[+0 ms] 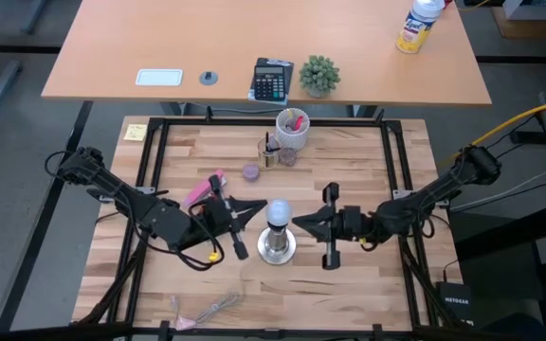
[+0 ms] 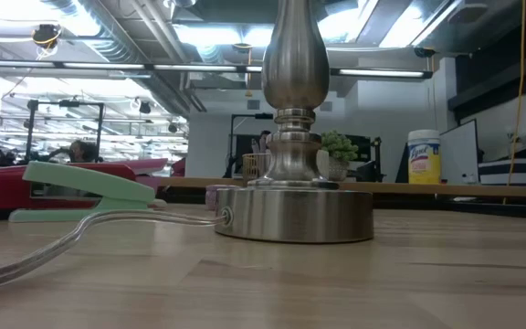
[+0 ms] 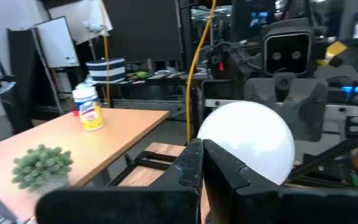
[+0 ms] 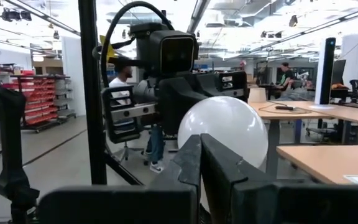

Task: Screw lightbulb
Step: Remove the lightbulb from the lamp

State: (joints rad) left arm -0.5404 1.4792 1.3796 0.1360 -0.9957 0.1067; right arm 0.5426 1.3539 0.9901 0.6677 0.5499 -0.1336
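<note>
Wooden bench (image 1: 349,284) inside a black frame, open workshop beyond it. Bulb (image 1: 279,212) sits on top of the metal socket stand (image 1: 278,246) at bench centre, globe up, screw base down into the socket, so its long axis is vertical; how far it's threaded in can't be seen. Left claw (image 1: 254,212) is just left of the bulb, right claw (image 1: 299,224) just right of it, both pointing inward at it along the bench, roughly level with the globe going by the wrist views. Bulb lies straight ahead of each claw and between them; left looks marginally nearer, close call. Both claws look narrow, fingers nearly together, neither holding anything; whether either tip touches the globe isn't clear. My read: whichever arm turns it must first open wide enough to span the globe, then rotate about the vertical axis. Risk is a sideways push tipping the stand.
</note>
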